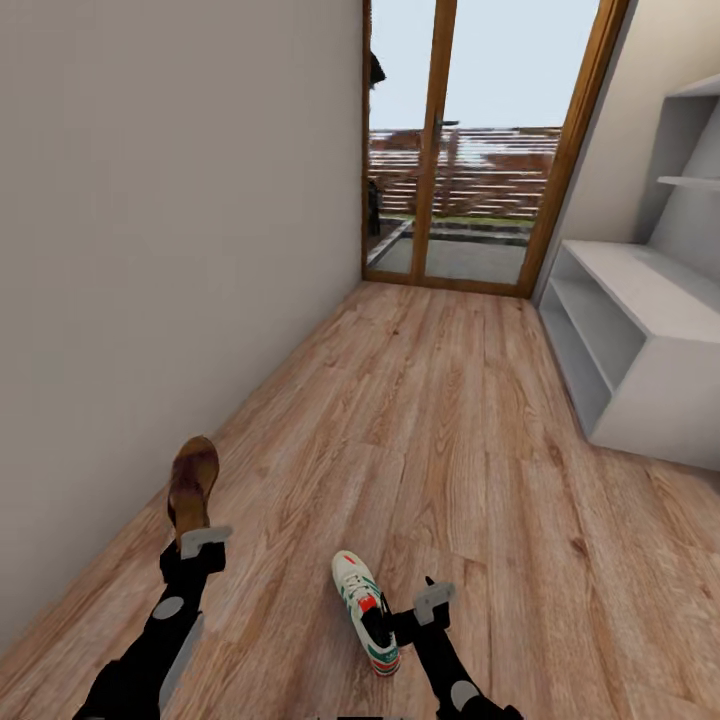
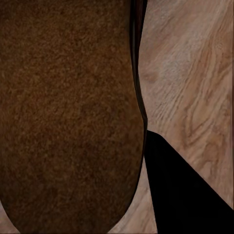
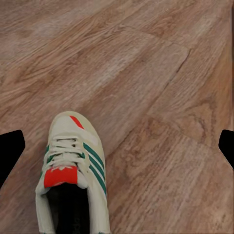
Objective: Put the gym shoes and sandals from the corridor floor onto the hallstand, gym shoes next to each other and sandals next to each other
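Suede-brown sandal (image 1: 193,487) gripped in left pincer (image 1: 204,541); right pincer (image 1: 405,611) is open and empty near white laced gym shoe (image 1: 363,606).

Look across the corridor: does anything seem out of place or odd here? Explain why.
Nothing is damaged or spilled. The hallstand has bare shelves, while a sandal is at the left gripper and a gym shoe at the right gripper, away from the rack.
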Motion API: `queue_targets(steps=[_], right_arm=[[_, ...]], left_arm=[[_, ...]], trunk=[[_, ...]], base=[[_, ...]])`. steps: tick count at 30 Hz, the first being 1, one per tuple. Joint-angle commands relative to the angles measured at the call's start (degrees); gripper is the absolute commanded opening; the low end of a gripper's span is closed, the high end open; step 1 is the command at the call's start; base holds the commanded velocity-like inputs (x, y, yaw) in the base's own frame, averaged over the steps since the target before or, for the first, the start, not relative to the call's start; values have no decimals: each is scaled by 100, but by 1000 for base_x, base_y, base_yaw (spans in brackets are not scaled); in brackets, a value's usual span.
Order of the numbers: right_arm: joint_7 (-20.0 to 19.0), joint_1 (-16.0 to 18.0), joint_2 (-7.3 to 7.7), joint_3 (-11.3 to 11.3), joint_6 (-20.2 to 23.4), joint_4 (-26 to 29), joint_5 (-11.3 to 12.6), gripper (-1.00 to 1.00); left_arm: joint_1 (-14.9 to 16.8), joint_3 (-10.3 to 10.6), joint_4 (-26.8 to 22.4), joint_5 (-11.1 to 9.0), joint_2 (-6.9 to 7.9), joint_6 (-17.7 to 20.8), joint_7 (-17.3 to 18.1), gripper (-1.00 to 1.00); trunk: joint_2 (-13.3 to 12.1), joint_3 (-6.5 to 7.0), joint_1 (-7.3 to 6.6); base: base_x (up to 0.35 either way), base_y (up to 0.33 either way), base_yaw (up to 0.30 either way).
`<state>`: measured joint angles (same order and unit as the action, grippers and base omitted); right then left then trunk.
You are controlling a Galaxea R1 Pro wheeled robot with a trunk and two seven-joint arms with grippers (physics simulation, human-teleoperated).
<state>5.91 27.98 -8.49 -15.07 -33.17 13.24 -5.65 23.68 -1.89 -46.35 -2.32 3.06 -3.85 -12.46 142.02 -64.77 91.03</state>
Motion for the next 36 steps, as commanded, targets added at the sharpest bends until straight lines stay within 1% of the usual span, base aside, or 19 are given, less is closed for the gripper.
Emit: queue_targets(steps=[1, 3, 4, 6, 7, 9, 10, 11, 14, 17, 22, 24, 28, 30, 34, 36], right_arm=[[60, 2, 1, -12, 47, 69, -59, 100], [60, 10, 3, -9, 426, 378, -59, 100], [60, 59, 7, 0, 1160, 772, -59, 100], [60, 92, 7, 3, 1651, 1084, -59, 100], [60, 111, 6, 4, 1969, 1400, -59, 100], [60, 115, 5, 4, 2048, 1487, -59, 100], [60, 116, 5, 4, 2063, 1501, -59, 100], [56, 118, 7, 4, 2088, 1524, -59, 100], [44, 118, 17, -10, 2105, 1532, -59, 100], [44, 112, 14, -25, 2098, 1533, -57, 100], [47, 112, 21, -23, 2099, 1524, -58, 100], [50, 112, 21, -22, 2104, 1515, -55, 100], [51, 112, 20, -15, 2104, 1513, -51, 100], [44, 112, 21, -19, 2105, 1508, -55, 100], [-4, 105, 5, -91, 2119, 1275, -72, 100], [-74, 104, 1, -220, 2117, 1124, -81, 100]], left_arm=[[127, 13, -4, -12, -5, 84, -13, -100], [544, 33, 0, -8, -48, 394, -7, -100], [1037, 41, 2, -6, -129, 775, -4, -100], [1371, 45, 2, -6, -206, 1076, -3, -100], [1759, 44, 25, -14, -291, 1388, -3, -100], [1964, 42, 79, -17, -342, 1532, -3, -100], [2019, 43, 106, -14, -365, 1570, -3, -100], [2126, 47, 159, -5, -419, 1642, -6, -100], [2176, 75, 183, 14, -467, 1679, -14, -100], [2165, 221, 159, 12, -441, 1671, -11, -100], [2160, 232, 173, 19, -435, 1675, -11, -100], [2159, 266, 213, 21, -446, 1671, -5, -100], [2159, 416, 214, 21, -429, 1679, -3, -100], [2161, 448, 214, 21, -421, 1684, -3, -100], [2165, 475, 214, 14, -413, 1695, -2, -100], [2166, 471, 214, 13, -412, 1698, -2, -100]], trunk=[[2, -5, -1], [2, -5, -1], [2, -5, -1], [2, -5, -1], [2, -5, -1], [2, -5, -1], [2, -5, -1], [2, -5, -1], [2, -5, -1], [2, -5, -1], [2, -5, -1], [2, -8, -1], [2, -25, -1], [2, -30, -1], [2, -32, -1], [2, -32, -1]], base=[[0, 0, 2], [0, 0, 1], [0, 0, 0], [0, 0, 0], [0, 0, 0], [0, 0, 0], [0, 0, 0], [0, 0, 0], [0, 0, 0], [0, 0, 0], [74, 0, 0], [17, 0, 71], [6, 0, 125], [2, 0, 66], [0, 0, 17], [0, 0, 4]])
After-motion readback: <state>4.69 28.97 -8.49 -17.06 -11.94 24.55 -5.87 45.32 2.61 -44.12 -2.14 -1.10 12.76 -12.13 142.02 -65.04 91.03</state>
